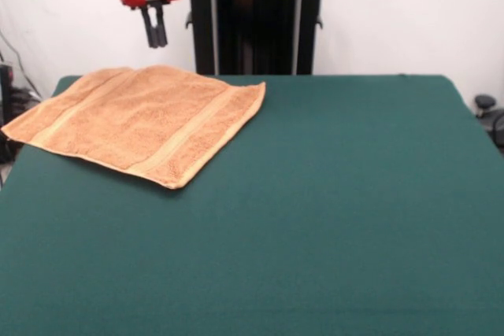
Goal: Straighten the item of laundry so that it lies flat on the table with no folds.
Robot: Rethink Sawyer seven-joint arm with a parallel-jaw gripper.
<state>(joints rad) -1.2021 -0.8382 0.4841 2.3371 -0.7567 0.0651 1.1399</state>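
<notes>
Orange-tan towel [142,121] flat, green table [331,210]

One towel [142,121] — upper left of the frame. One table [331,218] beneath it, and one gripper [154,36] — top left.

The table [331,218] runs off the lower, left and right edges, so its near corners are unseen. Above the table, the arm is cut by the top edge, leaving only the gripper [155,37] and its red housing. The pedestal [252,25] loses its base behind the table's far side.
</notes>
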